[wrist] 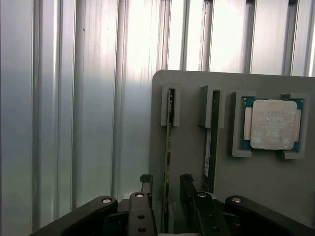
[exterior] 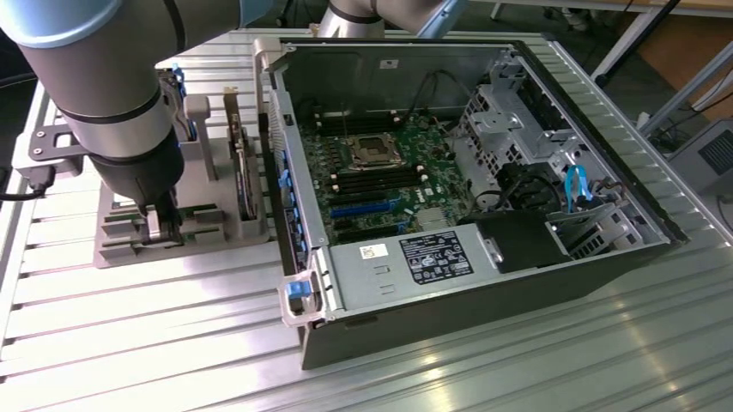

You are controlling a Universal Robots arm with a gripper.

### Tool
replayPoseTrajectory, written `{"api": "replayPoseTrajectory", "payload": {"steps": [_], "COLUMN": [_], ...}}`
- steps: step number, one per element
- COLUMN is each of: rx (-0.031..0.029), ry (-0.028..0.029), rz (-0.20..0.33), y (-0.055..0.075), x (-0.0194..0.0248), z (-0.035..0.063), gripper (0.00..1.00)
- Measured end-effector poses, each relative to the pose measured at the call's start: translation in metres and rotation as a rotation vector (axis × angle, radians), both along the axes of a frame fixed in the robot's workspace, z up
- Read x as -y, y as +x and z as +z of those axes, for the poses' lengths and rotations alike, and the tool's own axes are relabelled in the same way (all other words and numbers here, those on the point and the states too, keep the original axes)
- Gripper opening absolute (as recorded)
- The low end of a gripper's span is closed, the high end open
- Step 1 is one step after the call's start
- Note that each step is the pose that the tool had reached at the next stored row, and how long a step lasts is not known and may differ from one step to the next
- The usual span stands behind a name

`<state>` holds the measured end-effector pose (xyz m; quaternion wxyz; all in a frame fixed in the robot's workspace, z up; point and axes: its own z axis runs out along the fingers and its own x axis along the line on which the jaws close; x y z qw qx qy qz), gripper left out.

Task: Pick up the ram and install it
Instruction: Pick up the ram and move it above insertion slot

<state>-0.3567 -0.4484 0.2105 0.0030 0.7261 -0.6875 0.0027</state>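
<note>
Wrist view: the black two-fingered gripper is seen with its jaws only partly open, one finger on either side of the ram — a long, thin green circuit-board stick stood on edge in a slot of the flat grey plastic holder. A gap is left on each side of the stick, so nothing is gripped or held. A second green stick is slotted just beside it, and a square silver processor chip is seated in its own recess of the same holder. In the exterior view the gripper is placed at the holder on the exterior view's left, well apart from the open black computer case. The pick is judged barely begun — the ram is not yet clamped or lifted, and installation on the green motherboard is wholly left.
</note>
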Motion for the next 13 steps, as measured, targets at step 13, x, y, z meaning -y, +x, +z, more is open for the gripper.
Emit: {"api": "replayPoseTrajectory", "payload": {"steps": [13], "rx": [0.0], "ry": [0.0], "rz": [0.0], "y": [0.0009], "x": [0.0], "z": [-0.0034], "gripper": [0.36]}}
